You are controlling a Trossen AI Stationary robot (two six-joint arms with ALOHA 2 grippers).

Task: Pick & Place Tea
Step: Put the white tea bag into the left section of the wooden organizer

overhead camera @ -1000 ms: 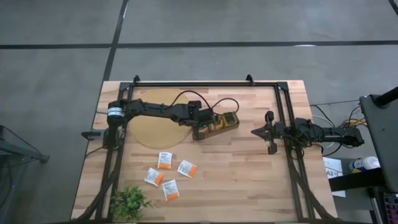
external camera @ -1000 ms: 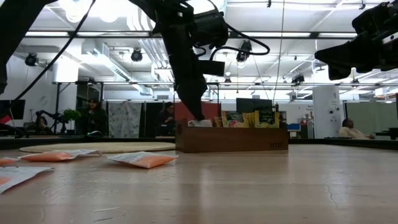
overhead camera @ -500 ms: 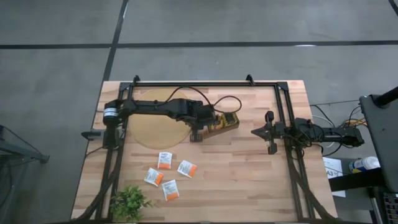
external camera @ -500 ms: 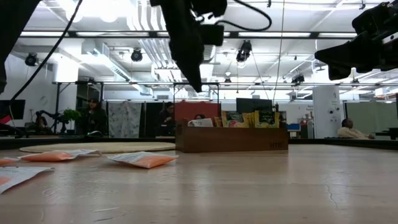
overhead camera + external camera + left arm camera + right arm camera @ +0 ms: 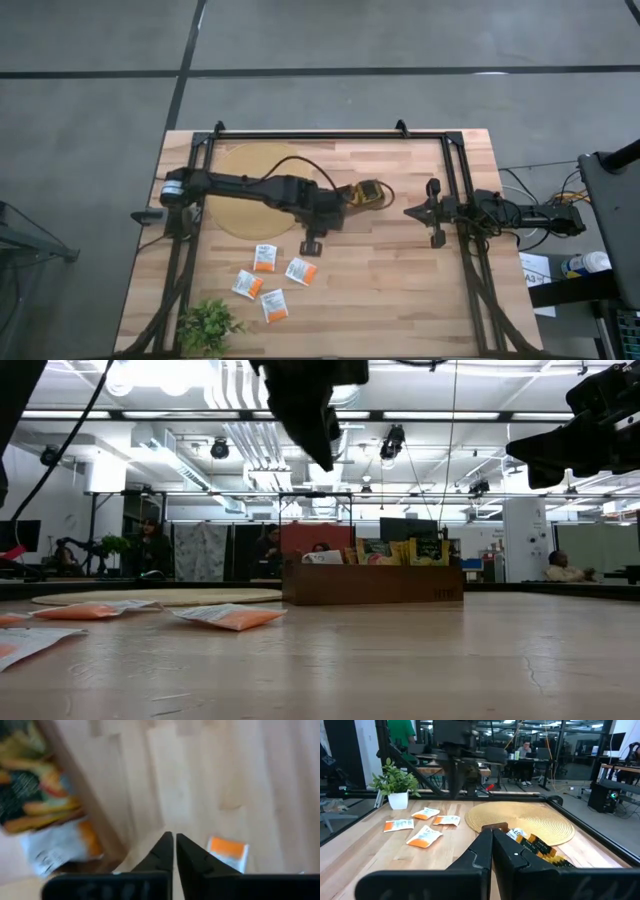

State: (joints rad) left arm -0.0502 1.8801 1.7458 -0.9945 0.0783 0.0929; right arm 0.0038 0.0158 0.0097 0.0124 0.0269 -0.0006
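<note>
Several white-and-orange tea sachets [image 5: 264, 258] lie flat on the near-left table, also in the right wrist view [image 5: 424, 836] and low view [image 5: 225, 617]. The wooden tray [image 5: 366, 193] holds upright sachets; a white-and-orange one [image 5: 60, 845] sits at its end. My left gripper [image 5: 311, 244] hangs shut and empty above the bare wood between the tray and the loose sachets; its wrist view [image 5: 174, 837] shows one orange sachet [image 5: 227, 851] just beyond the tips. My right gripper [image 5: 410, 212] waits shut at the table's right, pointing left [image 5: 491, 832].
A round woven mat [image 5: 255, 190] lies at the far left beside the tray. A small potted plant [image 5: 208, 325] stands at the near-left corner. A black frame rail [image 5: 330, 133] runs along the far edge. Bare wood spans the table's middle and near right.
My left gripper has risen out of the tray's left end and swung toward the near edge, toward the loose sachets. The white-and-orange sachet stays in the tray's end. The right arm has kept still.
</note>
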